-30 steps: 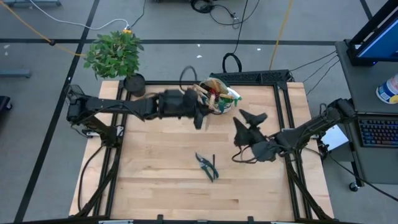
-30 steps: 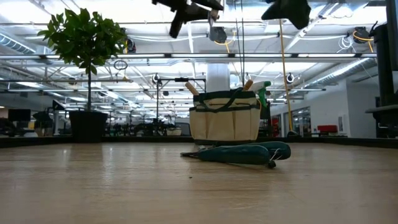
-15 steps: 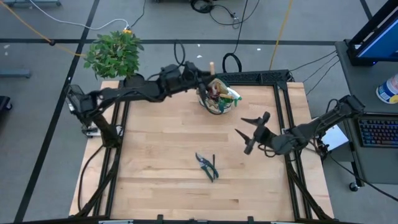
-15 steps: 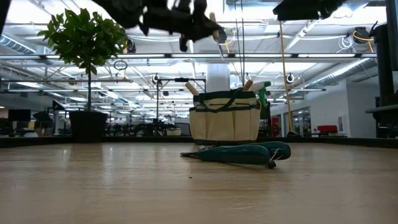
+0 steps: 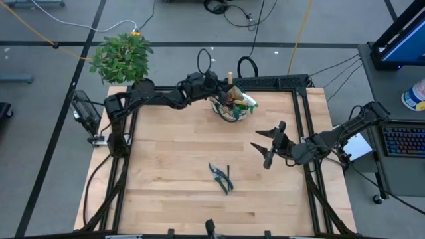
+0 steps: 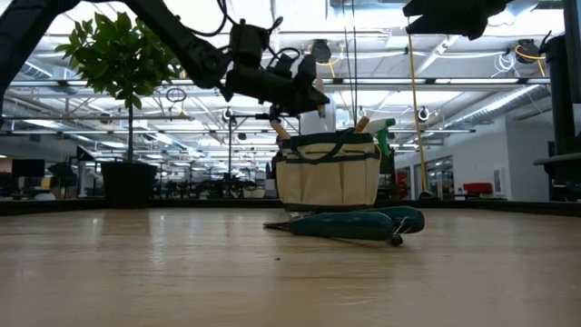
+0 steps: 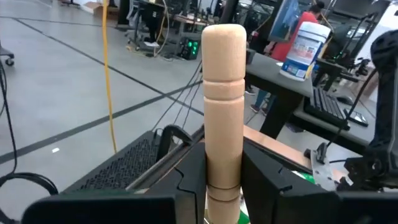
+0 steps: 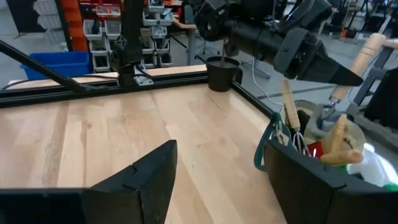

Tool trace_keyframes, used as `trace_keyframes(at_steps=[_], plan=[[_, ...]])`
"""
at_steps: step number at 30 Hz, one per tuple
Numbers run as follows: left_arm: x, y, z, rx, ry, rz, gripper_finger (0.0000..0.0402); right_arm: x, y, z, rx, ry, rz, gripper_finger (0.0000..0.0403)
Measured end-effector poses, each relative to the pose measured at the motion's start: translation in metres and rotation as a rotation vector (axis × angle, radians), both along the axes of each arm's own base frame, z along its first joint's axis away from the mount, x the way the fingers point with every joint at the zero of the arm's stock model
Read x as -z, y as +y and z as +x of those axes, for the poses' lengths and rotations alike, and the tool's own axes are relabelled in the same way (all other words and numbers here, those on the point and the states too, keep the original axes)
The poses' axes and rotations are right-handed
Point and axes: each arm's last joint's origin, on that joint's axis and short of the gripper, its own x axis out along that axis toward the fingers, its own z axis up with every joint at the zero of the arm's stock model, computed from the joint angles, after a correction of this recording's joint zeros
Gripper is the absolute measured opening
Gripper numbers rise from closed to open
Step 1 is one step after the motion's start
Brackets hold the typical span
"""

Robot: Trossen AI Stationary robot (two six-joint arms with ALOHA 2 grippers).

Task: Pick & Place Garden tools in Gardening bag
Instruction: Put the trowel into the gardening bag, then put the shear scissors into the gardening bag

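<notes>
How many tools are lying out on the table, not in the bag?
1: the pruning shears lie on the table, in front of the bag. Others are inside the bag.

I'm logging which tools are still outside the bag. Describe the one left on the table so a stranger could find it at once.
Start at the wooden table and find the beige gardening bag at its far edge. Come from there toward the near edge: the pruning shears lie flat on bare boards around the table's middle. They are the only tool outside the bag, dark teal, with a thin black stick against their handles.
</notes>
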Motion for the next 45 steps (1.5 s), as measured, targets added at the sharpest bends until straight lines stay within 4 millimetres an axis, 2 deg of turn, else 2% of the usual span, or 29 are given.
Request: trace_keyframes(at_steps=[4, 9, 21, 30, 35, 39, 42, 45], plan=[[0.012, 0.0, 0.005, -0.008, -0.014, -0.069, 0.0074, 0.002, 0.0, -0.001, 0.011, -0.001, 0.038, 0.0232], [0.009, 0.001, 0.005, -0.055, -0.084, -0.161, 0.0074, 0.003, 0.0, -0.001, 0.014, -0.002, 0.048, 0.0232], [0.023, 0.0, 0.005, -0.086, 0.035, -0.208, 0.0078, 0.003, -0.001, -0.001, 0.016, 0.007, 0.042, 0.0231], [0.019, -0.004, 0.003, -0.01, 0.084, -0.161, 0.0222, 0.003, -0.001, -0.001, 0.015, 0.007, 0.042, 0.0234], [-0.005, -0.007, -0.006, -0.013, 0.079, -0.117, 0.0265, 0.004, -0.001, -0.001, 0.015, 0.009, 0.041, 0.0232], [-0.045, -0.019, -0.02, 0.036, -0.004, -0.08, 0.0276, 0.004, -0.001, -0.001, 0.015, 0.01, 0.041, 0.0236], [-0.075, -0.048, -0.029, 0.168, -0.019, -0.069, 0.0276, 0.004, -0.001, -0.001, 0.014, 0.011, 0.037, 0.0239], [-0.091, -0.095, -0.035, 0.311, 0.058, -0.032, 0.0277, 0.004, -0.001, -0.001, 0.01, 0.019, 0.02, 0.0239]])
